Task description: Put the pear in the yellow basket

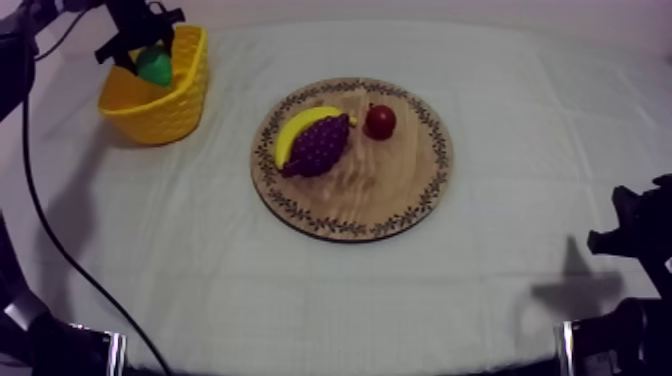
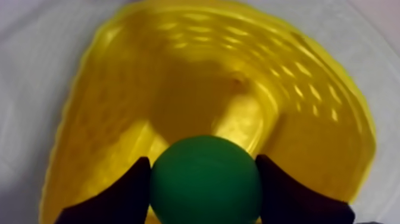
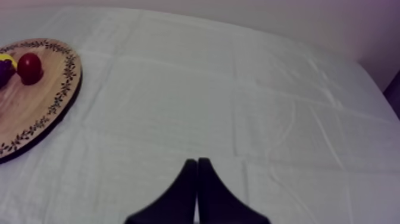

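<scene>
The green pear [image 1: 155, 66] hangs over the yellow basket [image 1: 180, 100] at the far left, with my left gripper [image 1: 150, 58] shut on it. In the left wrist view the pear [image 2: 205, 179] sits between the two black fingers [image 2: 122, 193], directly above the basket's hollow inside [image 2: 196, 89]. The round wooden board [image 1: 390, 190] lies mid-table. My right gripper [image 3: 197, 167] is shut on nothing, its fingers together as a narrow wedge above bare cloth; the right arm [image 1: 635, 240] rests low at the right edge.
On the board lie a banana [image 1: 300, 125], a bunch of grapes [image 1: 320, 145] and a small red fruit [image 1: 380, 121]. The right wrist view has the board's rim [image 3: 62, 89] and the red fruit [image 3: 30, 68] well off to the side.
</scene>
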Available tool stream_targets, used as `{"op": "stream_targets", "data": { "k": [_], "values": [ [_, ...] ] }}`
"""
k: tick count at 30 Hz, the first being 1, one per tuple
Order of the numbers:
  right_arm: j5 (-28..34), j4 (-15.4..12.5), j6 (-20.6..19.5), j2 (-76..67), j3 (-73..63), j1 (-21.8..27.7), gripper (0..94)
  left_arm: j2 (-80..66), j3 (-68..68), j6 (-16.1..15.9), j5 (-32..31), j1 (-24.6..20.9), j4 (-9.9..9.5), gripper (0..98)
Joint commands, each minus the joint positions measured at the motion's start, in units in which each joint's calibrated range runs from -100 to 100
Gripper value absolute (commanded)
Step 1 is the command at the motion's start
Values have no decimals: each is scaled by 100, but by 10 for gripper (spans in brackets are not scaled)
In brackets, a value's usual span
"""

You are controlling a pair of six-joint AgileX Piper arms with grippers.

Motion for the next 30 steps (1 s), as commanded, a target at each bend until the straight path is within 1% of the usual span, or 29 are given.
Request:
{"op": "stream_targets", "data": {
  "k": [1, 5, 7, 12, 15, 17, 19, 20, 21, 22, 26, 27, 28, 30],
  "values": [
    [0, 0, -2, 1, 3, 3, 4, 157, -7, -20, -97, -24, 39, 531],
    [0, 0, 0, 1, 3, 3, 4, 392, -68, -55, -184, -76, 75, 532],
    [0, 0, 1, 1, 3, 3, 4, 447, -90, -66, -208, -95, 93, 548],
    [0, 0, 1, 1, 3, 3, 4, 337, 14, -73, -414, -91, 118, 690],
    [0, 0, 1, 1, 3, 3, 4, 160, 168, -55, -537, -74, 122, 756],
    [0, 0, 1, 1, 3, 3, 4, 15, 282, -30, -587, -72, 117, 782],
    [0, 0, 1, 1, 3, 3, 4, -158, 425, -13, -635, -72, 113, 787],
    [0, 0, 1, 1, 3, 3, 4, -257, 518, -10, -671, -70, 110, 770],
    [0, 0, 1, 1, 3, 3, 4, -371, 627, -23, -723, -62, 105, 729],
    [0, 0, 1, 1, 3, 3, 4, -500, 757, -47, -786, -52, 101, 655],
    [0, 0, 1, 1, 3, 3, 4, -1223, 1503, -163, -1188, 2, 87, 251],
    [0, 0, 1, 1, 3, 3, 4, -1450, 1739, -202, -1333, 25, 85, 176],
    [0, 0, 1, 1, 3, 3, 4, -1692, 1984, -236, -1468, 54, 80, 124],
    [0, 0, 1, 1, 3, 3, 4, -2203, 2484, -269, -1688, 118, 59, 62]
  ]
}}
